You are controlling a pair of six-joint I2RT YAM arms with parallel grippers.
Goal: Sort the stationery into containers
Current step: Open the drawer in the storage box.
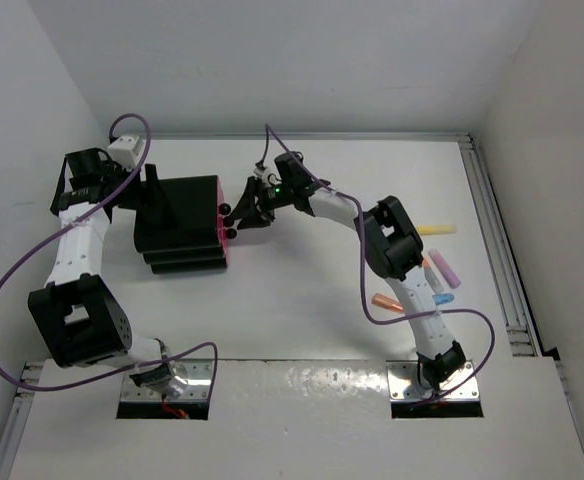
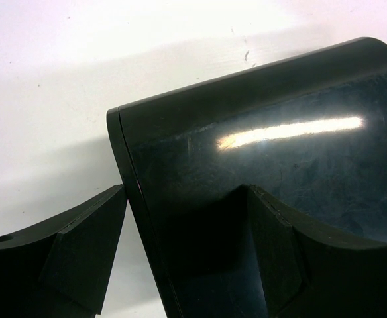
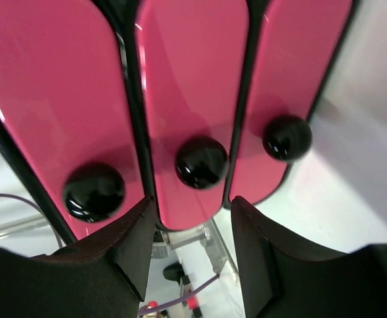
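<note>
Facing the 3 pink-fronted drawers (image 3: 187, 86) with my right claw (image 3: 192, 212), I have its 2 fingers partly spread and nothing between them. The middle knob (image 3: 201, 162), round and black, sits just above the gap, apart from both fingertips. The other 2 knobs flank it, 1 on each neighbouring front.

My left claw (image 2: 185, 192) is at the back of the black stepped box (image 1: 187, 215), its jaws spread wide. In its wrist camera, 1 finger lies over the box's glossy black surface. The other hangs outside the box's edge, over the white tabletop (image 1: 302, 320), so the edge runs between them. I cannot tell whether either finger presses on the box.

From above, the box stands on the left half of the tabletop, with its pink fronts turned rightward to my right claw.

The stationery lies loose on the right side, well apart from the box and beside my right arm (image 1: 402, 250). The yellow highlighter (image 1: 437, 229) is farthest back, then the pink highlighter (image 1: 444, 268), then the light-blue highlighter (image 1: 442, 298). The orange highlighter (image 1: 387, 301) lies on the arm's other side. A few slimmer pieces are partly hidden by the arm, too small for me to name.
</note>
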